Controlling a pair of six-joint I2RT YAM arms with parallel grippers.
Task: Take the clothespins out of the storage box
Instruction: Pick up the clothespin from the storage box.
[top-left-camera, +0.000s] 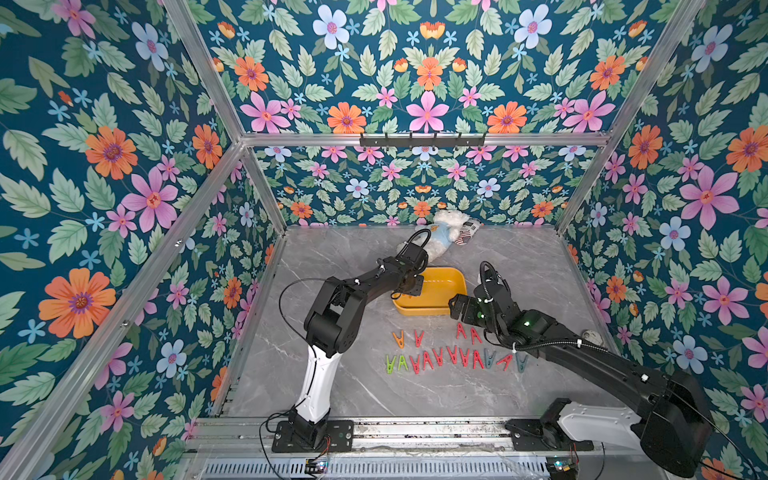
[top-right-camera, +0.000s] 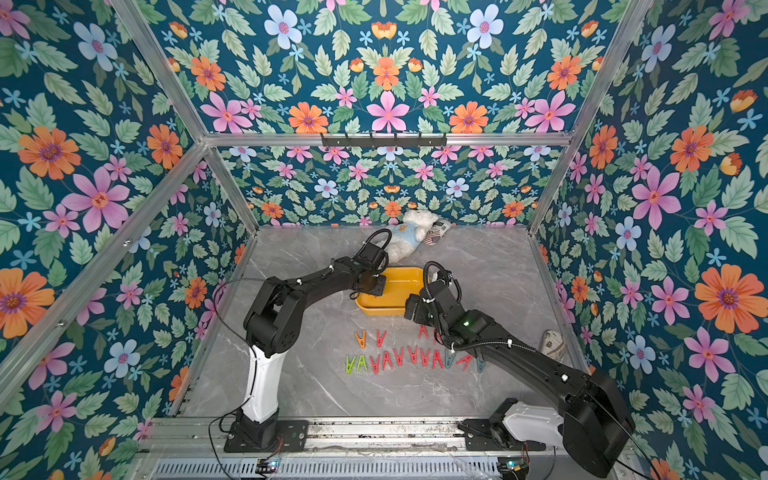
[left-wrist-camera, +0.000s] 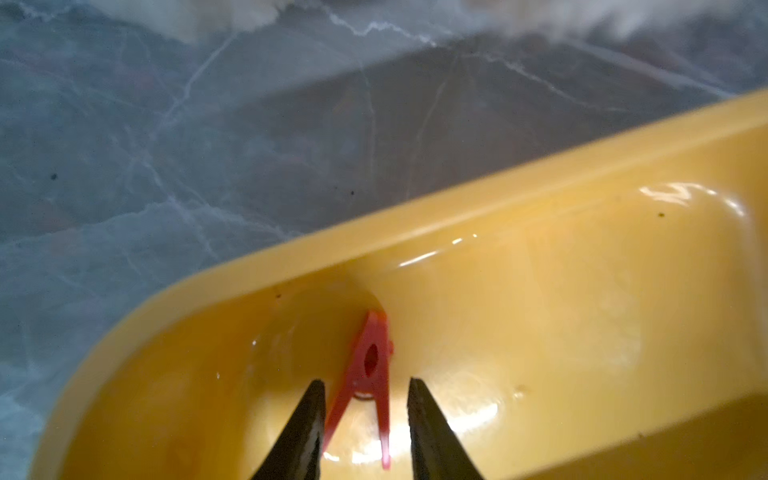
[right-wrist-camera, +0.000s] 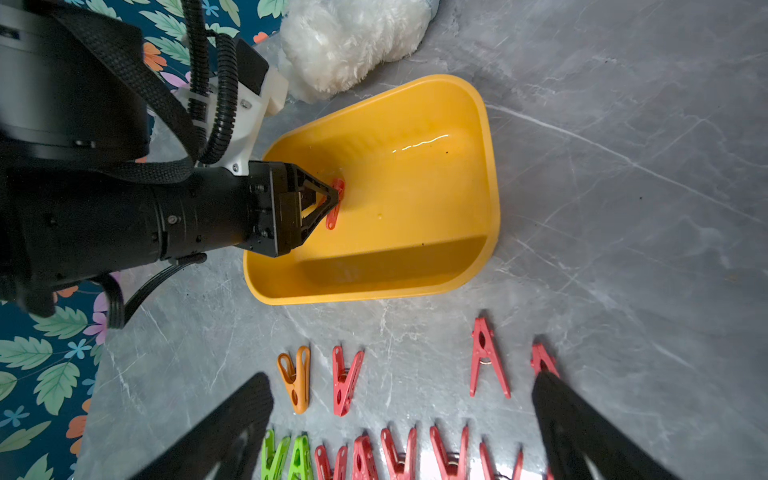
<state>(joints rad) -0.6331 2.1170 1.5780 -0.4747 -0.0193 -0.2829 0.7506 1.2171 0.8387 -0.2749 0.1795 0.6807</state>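
You're straddling 1 red clothespin (left-wrist-camera: 372, 345) in the storage box (left-wrist-camera: 498, 191), left gripper (left-wrist-camera: 365, 381) narrow, not pinching yet. Looking light, stiff, slick; be aiming near its spring (left-wrist-camera: 362, 397).

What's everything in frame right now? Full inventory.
storage box: one, yellow, mid-table.
boxed clothespin: one, red, inside the box.
clothespins on table: two rows, mostly red, one orange, two green, some grey-blue, in front of the box.
plush bear: one, white, behind the box.
flag-patterned item: one, beside the bear.
grey patterned item: one, near the right wall.
hook rail: one, black, back frame.
table: one, grey marble.
left gripper: open, straddling the boxed clothespin.
right gripper: open wide, by the box's near corner.
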